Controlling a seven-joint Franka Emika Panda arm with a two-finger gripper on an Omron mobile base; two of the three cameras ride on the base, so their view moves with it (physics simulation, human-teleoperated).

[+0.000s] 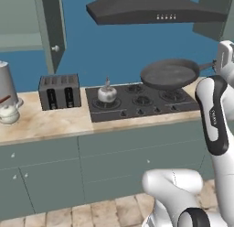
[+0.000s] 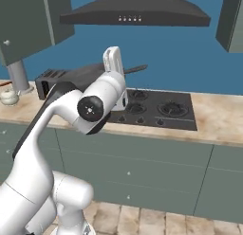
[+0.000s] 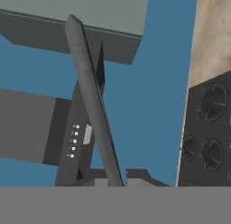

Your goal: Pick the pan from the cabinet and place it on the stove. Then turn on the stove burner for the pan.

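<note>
Pan [image 1: 169, 74]: held in the air in front of the stove [image 1: 141, 102], not yet over it, clear of the burners, roughly level in the left base view.
Handle [image 3: 92, 105]: long thin bar running from the pan out to the right, toward the arm; in the hand view it stretches straight away from the fingertips.
Gripper [image 3: 116, 182]: fingers pressed together partway along the handle, pinching it.
Key relation: pan body lies beyond the gripper along the handle, and both the hand and the pan are still in front of the stove, short of the burners.
Kettle [image 1: 106, 94]: on the front left burner, well apart from the pan.
Next move, as I judge: moving forward to the stove before any lowering, keeping the pan flat.
</note>
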